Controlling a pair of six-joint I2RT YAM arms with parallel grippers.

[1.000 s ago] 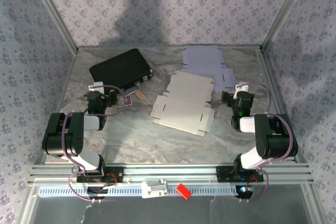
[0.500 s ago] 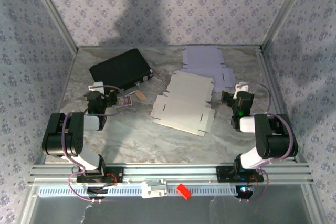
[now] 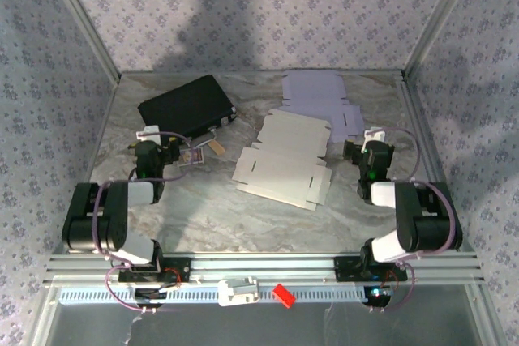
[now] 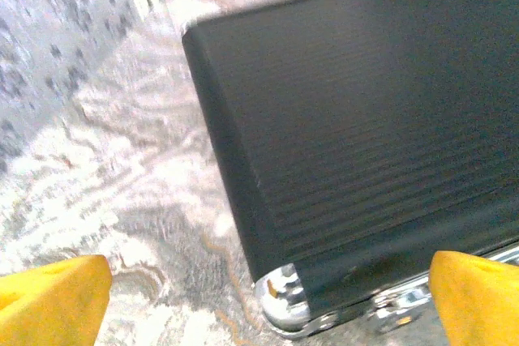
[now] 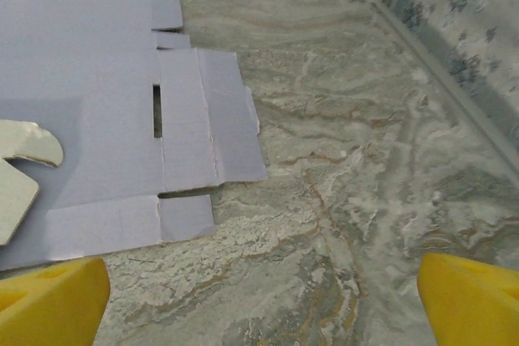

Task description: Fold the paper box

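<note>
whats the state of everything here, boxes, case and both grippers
white blank, flat, unfolded
lavender blank, flat, unfolded
black case, closed, lying flat
left gripper, open, empty
right gripper, open, empty

Black-and-white jointed arms (image 3: pixel 109 220) trail purple cables (image 3: pixel 98 204) and end in yellow fingertips (image 5: pixel 50 301).
</note>
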